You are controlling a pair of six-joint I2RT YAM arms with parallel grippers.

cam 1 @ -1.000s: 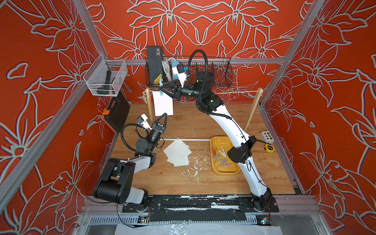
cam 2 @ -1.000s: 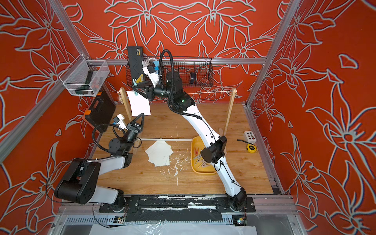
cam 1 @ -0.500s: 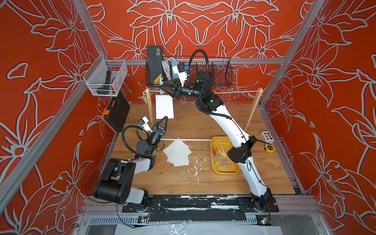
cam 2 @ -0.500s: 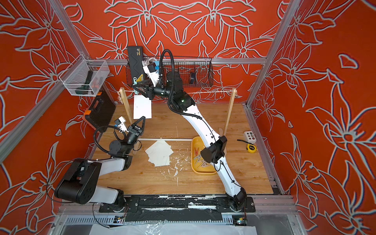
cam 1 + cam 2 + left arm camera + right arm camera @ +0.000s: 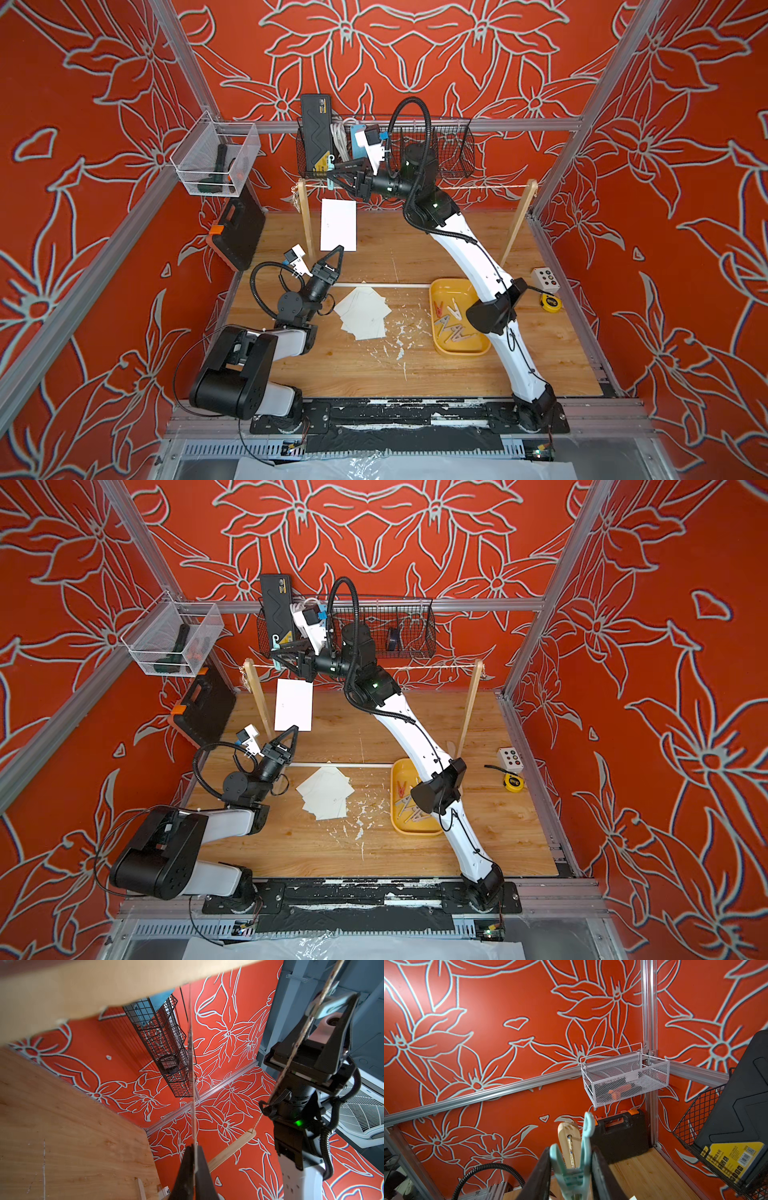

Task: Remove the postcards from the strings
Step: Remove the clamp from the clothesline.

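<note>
Postcard (image 5: pixel 338 224) hangs straight above the left claw (image 5: pixel 339 248), which pinches its bottom edge tight. The right claw (image 5: pixel 331 173), just over the card's top edge, squeezes a teal clothes peg (image 5: pixel 577 1167) on the twine (image 5: pixel 478 188). A heap of postcards (image 5: pixel 363 313) lies flat near the left claw.

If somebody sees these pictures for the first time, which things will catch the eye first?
The red walls with pale flower outlines surround everything. At the back left, one white postcard is upright just under the string, its lower edge pinched by the left jaws, while the right jaws squeeze a teal peg at the string. A loose pile of postcards lies mid-table.
</note>
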